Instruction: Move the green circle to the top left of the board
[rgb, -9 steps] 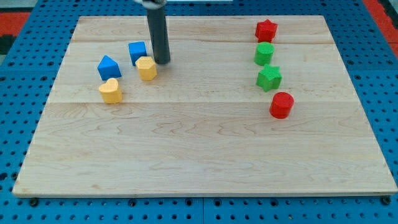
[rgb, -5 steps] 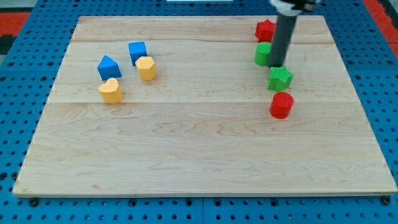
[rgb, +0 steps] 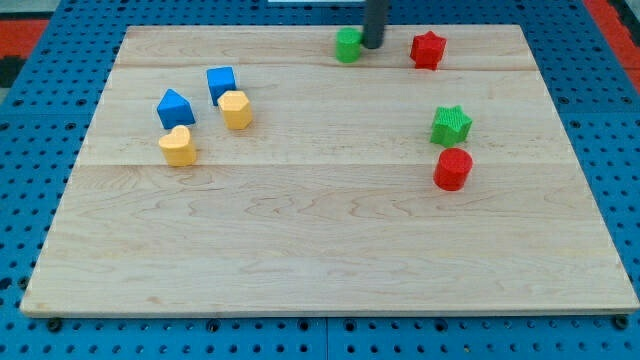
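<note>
The green circle (rgb: 347, 45) sits near the board's top edge, a little right of the middle. My tip (rgb: 372, 45) is right beside it on its right side, touching or nearly touching it. The rod rises out of the view's top. A red star (rgb: 427, 49) lies to the right of my tip.
A green star (rgb: 451, 125) and a red cylinder (rgb: 452, 169) sit at the right. A blue cube (rgb: 221, 83), a blue house-shaped block (rgb: 175, 107), a yellow hexagon block (rgb: 236, 110) and a yellow heart (rgb: 178, 146) cluster at the left on the wooden board (rgb: 320, 250).
My tip crossed from the left cluster to the right side, nudged the green star slightly right, then pushed the green circle up and left to the top edge.
</note>
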